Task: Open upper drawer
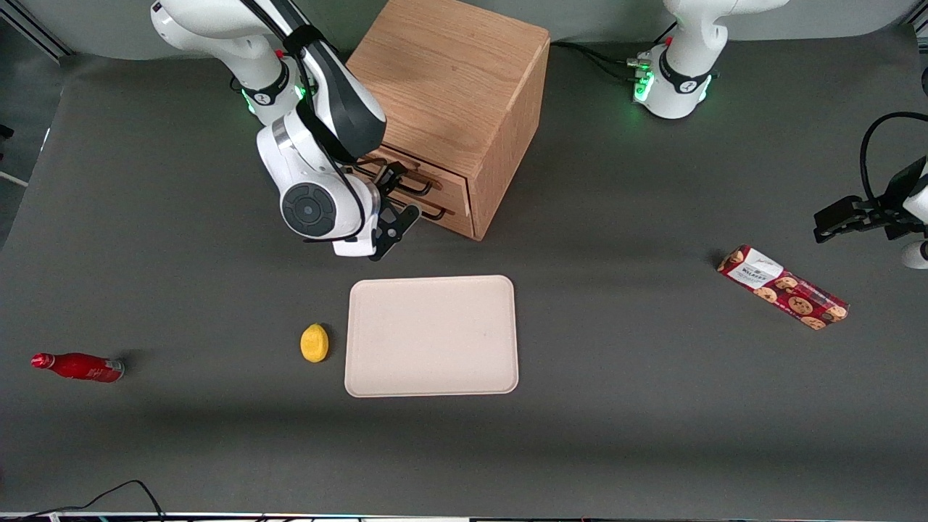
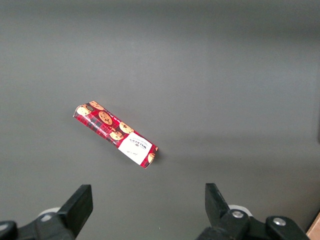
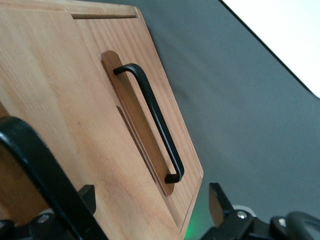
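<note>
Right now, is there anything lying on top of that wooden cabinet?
Nothing lies on the oak cabinet where its top shows; the working arm covers one corner. The gripper hangs in front of the upper drawer, jaws open, one finger behind its handle.

Cabinet [image 1: 449, 109] 12 o'clock | gripper [image 1: 395, 203] before upper drawer [image 1: 428, 181] | tray [image 1: 431, 336] centre | lemon [image 1: 315, 343] beside tray, 9 o'clock

The right arm covers most of the upper drawer [image 1: 406, 174] in the front view — only part of its black handle [image 1: 415, 183] shows past the gripper [image 1: 391, 210]. In the right wrist view that handle [image 3: 47, 170] runs off the picture's edge, but the fingertips show — open, one behind the handle. The red bottle's [image 1: 78, 367] label is too small to read
</note>
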You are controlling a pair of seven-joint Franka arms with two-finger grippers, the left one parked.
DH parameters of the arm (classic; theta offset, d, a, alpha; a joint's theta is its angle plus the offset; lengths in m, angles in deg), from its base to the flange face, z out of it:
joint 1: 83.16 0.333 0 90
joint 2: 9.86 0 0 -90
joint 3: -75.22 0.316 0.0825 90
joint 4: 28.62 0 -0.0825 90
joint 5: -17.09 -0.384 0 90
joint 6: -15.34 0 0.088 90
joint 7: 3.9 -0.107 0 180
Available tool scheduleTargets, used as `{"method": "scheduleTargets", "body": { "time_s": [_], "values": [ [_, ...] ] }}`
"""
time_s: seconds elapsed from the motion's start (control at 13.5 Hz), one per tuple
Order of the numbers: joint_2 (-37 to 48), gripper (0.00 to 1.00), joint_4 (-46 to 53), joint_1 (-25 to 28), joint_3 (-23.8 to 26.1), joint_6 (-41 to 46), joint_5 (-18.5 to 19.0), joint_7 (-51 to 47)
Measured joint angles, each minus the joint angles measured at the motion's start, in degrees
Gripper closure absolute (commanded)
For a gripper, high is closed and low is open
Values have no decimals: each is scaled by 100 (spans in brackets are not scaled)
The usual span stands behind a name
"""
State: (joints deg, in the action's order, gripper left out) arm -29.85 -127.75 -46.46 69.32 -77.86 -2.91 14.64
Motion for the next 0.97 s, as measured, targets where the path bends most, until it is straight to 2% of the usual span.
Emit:
{"method": "scheduleTargets", "body": {
  "time_s": [0.45, 0.97],
  "values": [
    [-1, 0, 0, -38, 4, -53, 0, 46],
    [-170, 0, 203, -377, 66, -157, 5, 280]
  ]
}}
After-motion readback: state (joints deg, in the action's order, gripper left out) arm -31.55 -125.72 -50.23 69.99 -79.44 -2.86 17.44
